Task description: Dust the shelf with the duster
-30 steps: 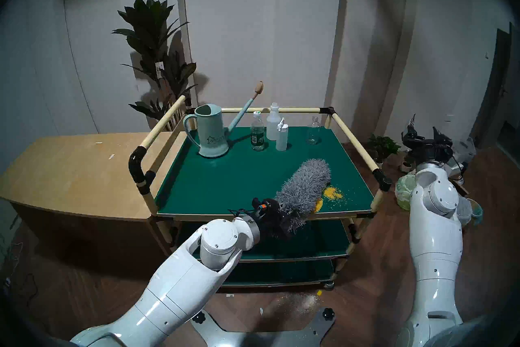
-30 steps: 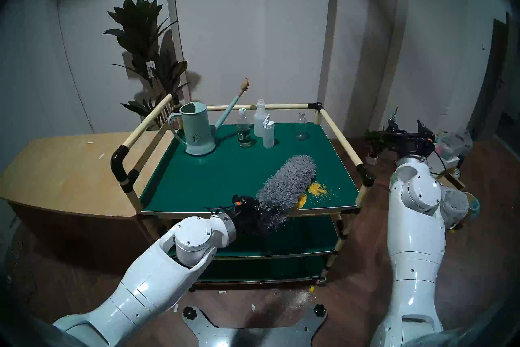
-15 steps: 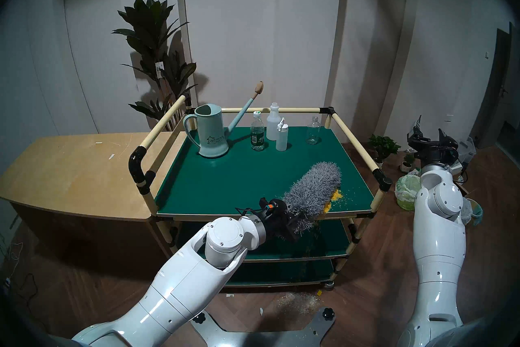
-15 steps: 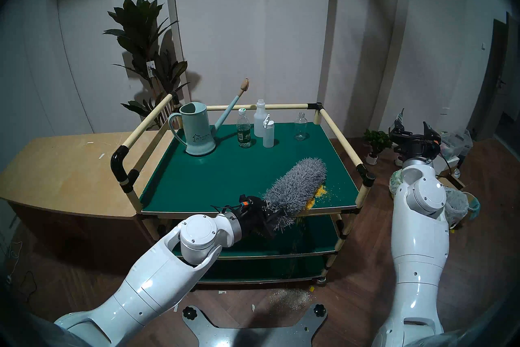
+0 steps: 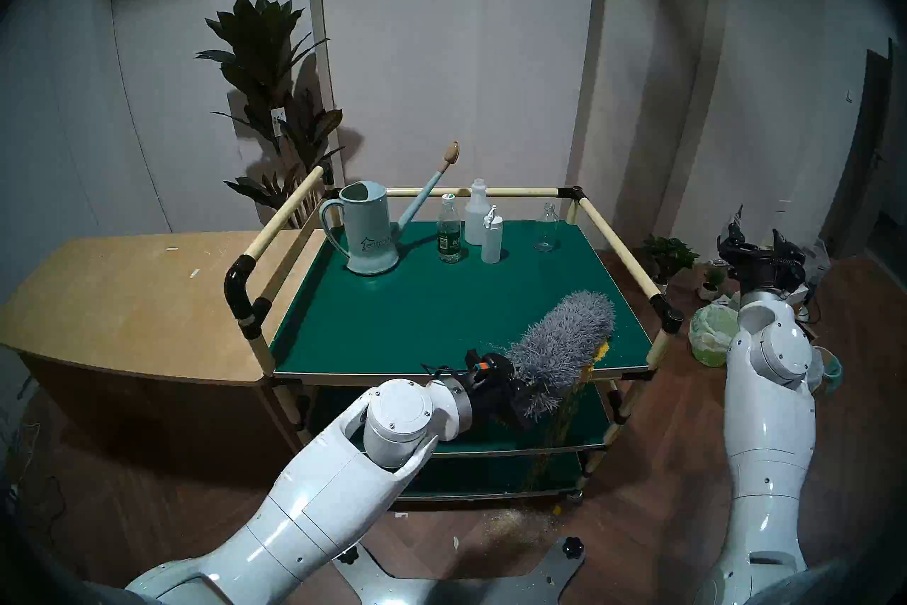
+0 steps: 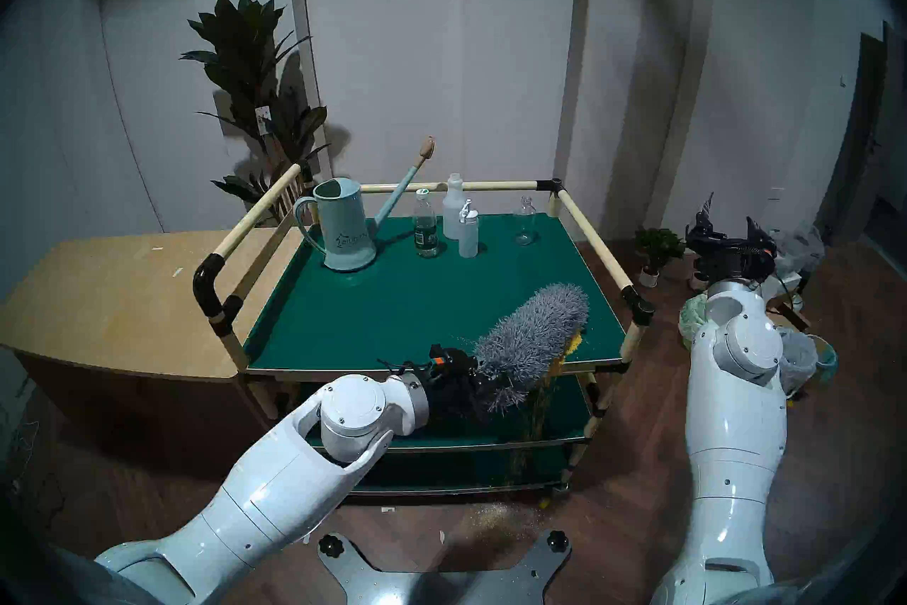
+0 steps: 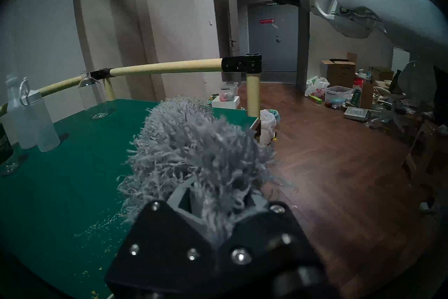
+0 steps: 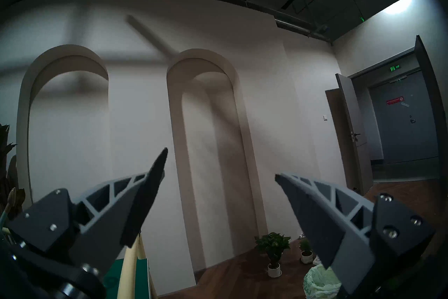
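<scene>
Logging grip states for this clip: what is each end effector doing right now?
Left end effector: shut on the duster.
Right end effector: open, empty.

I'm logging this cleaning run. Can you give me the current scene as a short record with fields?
tool: duster, lying low across the near right part of the shelf
left gripper: shut on the duster's handle end
right gripper: open, empty, raised beside the cart
debris: yellow crumbs at the shelf's front edge, some spilling over it
back row: watering can, four bottles
</scene>
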You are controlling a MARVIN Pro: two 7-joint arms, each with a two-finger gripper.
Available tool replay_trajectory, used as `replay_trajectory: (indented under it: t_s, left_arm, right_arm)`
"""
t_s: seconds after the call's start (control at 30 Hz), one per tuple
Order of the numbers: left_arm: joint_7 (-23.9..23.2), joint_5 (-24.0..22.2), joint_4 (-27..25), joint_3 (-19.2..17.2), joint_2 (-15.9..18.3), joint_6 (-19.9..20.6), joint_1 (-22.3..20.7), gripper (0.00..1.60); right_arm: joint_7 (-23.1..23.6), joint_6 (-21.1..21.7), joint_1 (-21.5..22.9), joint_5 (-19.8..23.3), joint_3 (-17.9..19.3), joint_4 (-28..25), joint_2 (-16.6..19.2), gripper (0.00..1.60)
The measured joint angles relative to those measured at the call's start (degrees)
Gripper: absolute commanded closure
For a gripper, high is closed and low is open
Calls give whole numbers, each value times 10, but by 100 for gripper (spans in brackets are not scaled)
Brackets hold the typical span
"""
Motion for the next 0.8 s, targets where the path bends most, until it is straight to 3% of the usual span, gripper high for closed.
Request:
replay_trajectory:
  t_s: [0.8]
  left_arm:
    - [-97, -23, -27, 10, 54, -2, 1, 160]
  right_arm:
    - [-8, -2, -6, -8, -9, -3, 0, 0]
